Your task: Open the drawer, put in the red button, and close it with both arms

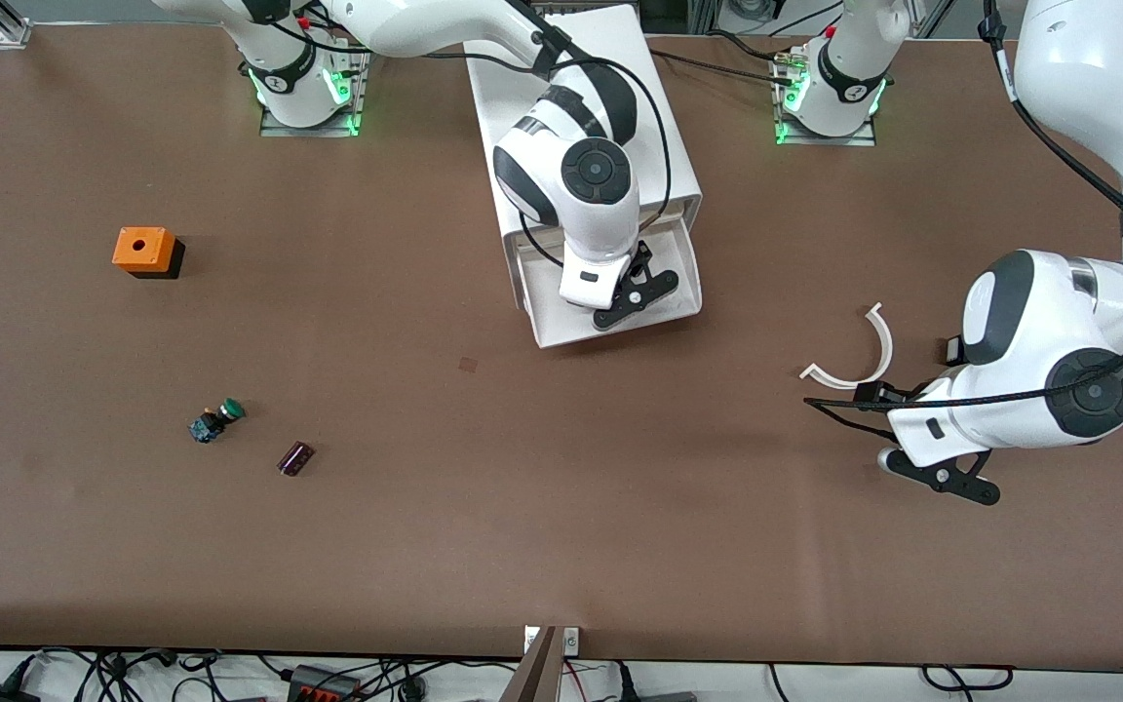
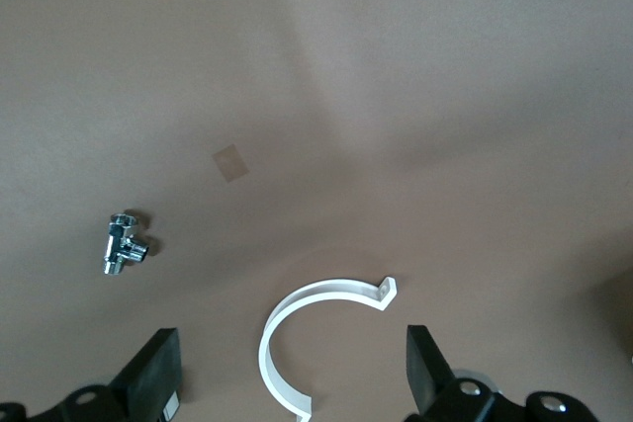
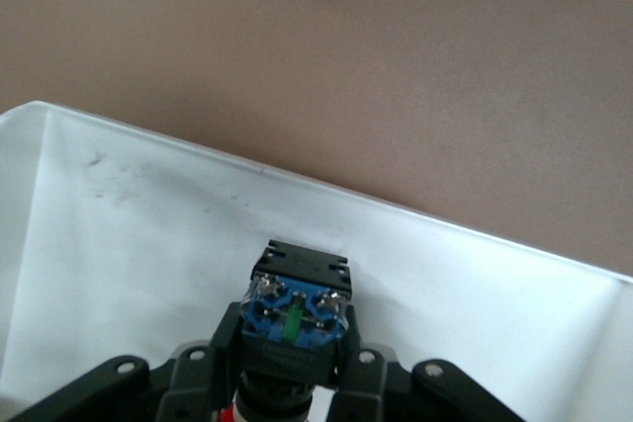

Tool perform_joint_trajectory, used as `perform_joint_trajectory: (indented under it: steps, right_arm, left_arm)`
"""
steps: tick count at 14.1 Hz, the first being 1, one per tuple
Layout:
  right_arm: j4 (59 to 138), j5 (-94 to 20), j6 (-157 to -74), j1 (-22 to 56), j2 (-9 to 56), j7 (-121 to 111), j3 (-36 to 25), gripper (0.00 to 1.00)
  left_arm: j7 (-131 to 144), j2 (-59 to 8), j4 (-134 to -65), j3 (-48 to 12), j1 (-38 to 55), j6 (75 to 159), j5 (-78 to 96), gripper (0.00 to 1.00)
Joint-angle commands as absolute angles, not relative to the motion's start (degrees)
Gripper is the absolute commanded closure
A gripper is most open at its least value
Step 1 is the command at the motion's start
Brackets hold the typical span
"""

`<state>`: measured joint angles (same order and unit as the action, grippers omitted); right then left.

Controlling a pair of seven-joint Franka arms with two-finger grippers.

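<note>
The white cabinet point(image 1: 610, 58) stands at the robots' edge of the table, and its top drawer point(image 1: 561, 331) is pulled open toward the front camera. My right gripper point(image 1: 635, 297) hangs over the open drawer. In the right wrist view it point(image 3: 294, 353) is shut on the red button point(image 3: 297, 318), blue base pointing down at the drawer's white floor point(image 3: 148, 244), with a sliver of red cap between the fingers. My left gripper point(image 1: 942, 478) waits open and empty over the table at the left arm's end; its fingers point(image 2: 153, 378) stand wide apart.
A white C-shaped clamp point(image 1: 864, 356) lies under my left gripper point(image 2: 292, 382) and also shows in the left wrist view point(image 2: 297, 343), with a chrome fitting point(image 2: 124, 242) nearby. Toward the right arm's end lie an orange box point(image 1: 144, 251), a green-capped switch point(image 1: 217, 419) and a small dark part point(image 1: 295, 457).
</note>
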<state>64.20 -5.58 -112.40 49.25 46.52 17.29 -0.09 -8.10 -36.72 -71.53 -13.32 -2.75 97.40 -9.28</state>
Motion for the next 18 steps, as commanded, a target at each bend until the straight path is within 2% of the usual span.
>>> perform_joint_trajectory:
  steps: [1,3,6,10,12,15,18]
  right_arm:
    - [62.9,-5.0,-111.4,49.8,46.9,18.5,-1.1,0.00]
    - [62.8,-5.1,-111.4,49.7,46.6,21.9,-2.2,0.00]
    - [58.7,-5.2,-109.9,48.2,45.7,25.1,-3.8,0.00]
    - [58.4,-5.1,-108.4,40.6,42.3,24.6,-5.6,0.00]
    - [58.4,-4.8,-106.3,37.4,41.1,24.4,-5.9,0.00]
    - [59.1,-4.6,-100.7,31.7,40.5,18.3,-7.5,0.00]
    - [60.6,-3.9,-100.0,25.8,40.4,12.6,-9.7,0.00]
  left_arm:
    - [-7.0,-36.9,-71.0,-13.6,-2.9,96.5,-9.8,0.00]
    - [-6.8,-36.9,-71.0,-13.7,-2.8,96.5,-9.8,0.00]
    - [-5.5,-36.8,-71.8,-13.7,-2.9,95.7,-6.9,0.00]
    - [5.0,-36.8,-74.3,-14.0,-1.9,96.1,4.3,0.00]
    - [13.7,-37.0,-74.5,-13.9,2.9,96.8,4.4,0.00]
    - [23.8,-37.2,-77.7,-13.9,9.1,104.6,3.8,0.00]
    - [30.2,-37.2,-82.2,-13.8,13.4,114.2,3.7,0.00]
